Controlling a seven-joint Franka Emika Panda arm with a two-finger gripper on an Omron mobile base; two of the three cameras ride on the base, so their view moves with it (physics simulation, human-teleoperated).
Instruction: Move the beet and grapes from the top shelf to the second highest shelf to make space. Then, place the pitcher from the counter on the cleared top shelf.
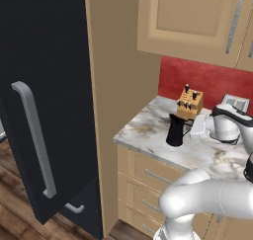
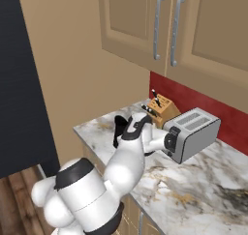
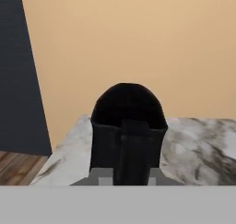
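Black pitcher stands upright on the marbled surface at centre-right of the left base frame, just in front of the tan knife block, with the claw right beside its handle, can't tell if it's clenched or released.

Black pitcher, white-grey mottled counter
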